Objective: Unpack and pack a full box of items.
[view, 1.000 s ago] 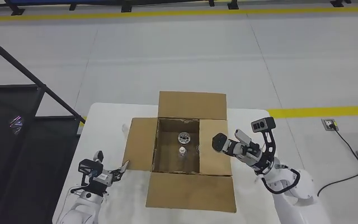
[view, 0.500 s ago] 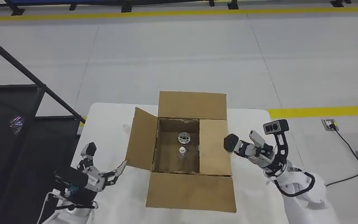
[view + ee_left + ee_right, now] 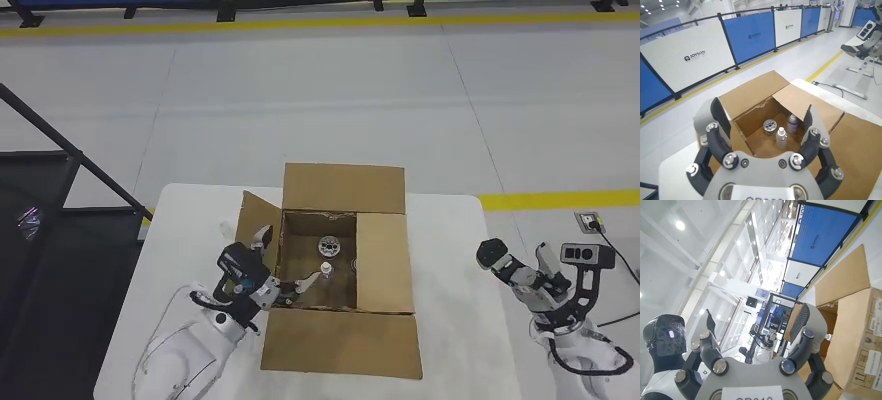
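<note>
I've got the left gripper (image 3: 285, 262) spread wide and empty at the left edge of the open brown cardboard box (image 3: 385, 265). It looks lined up on the small clear white-capped bottle (image 3: 781, 139) standing inside. The right gripper (image 3: 517, 262) is also wide, still moving away to the right, clear of the flaps.
</note>
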